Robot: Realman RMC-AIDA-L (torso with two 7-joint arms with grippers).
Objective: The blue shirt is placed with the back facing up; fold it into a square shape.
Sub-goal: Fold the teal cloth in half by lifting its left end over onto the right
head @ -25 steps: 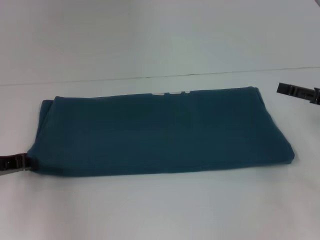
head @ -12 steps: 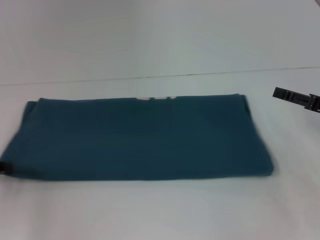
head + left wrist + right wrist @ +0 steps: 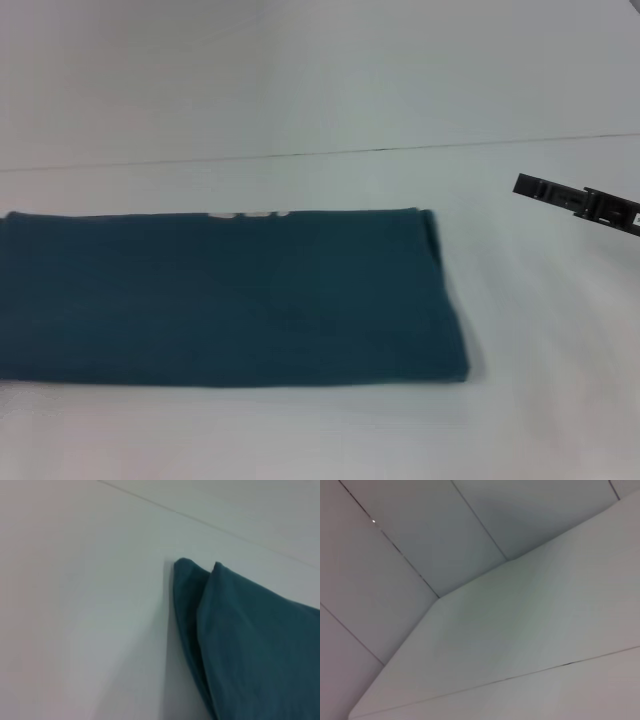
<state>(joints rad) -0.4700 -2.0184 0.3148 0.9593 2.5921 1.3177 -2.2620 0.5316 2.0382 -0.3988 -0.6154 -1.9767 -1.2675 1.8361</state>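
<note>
— What is there in view, apart from the work itself?

— A white table [image 3: 300, 430], plain and smooth. A thin dark seam [image 3: 330, 153] runs across it, far from the robot (in the head view it goes almost from side to side).

— And from the right wrist?

— The table's edge, with a corner, and grey wall panels with dark joint lines.

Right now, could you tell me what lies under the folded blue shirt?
The blue shirt lies flat on the white table. A lower fabric layer peeks out at one corner in the left wrist view. Anything else beneath is covered.
</note>
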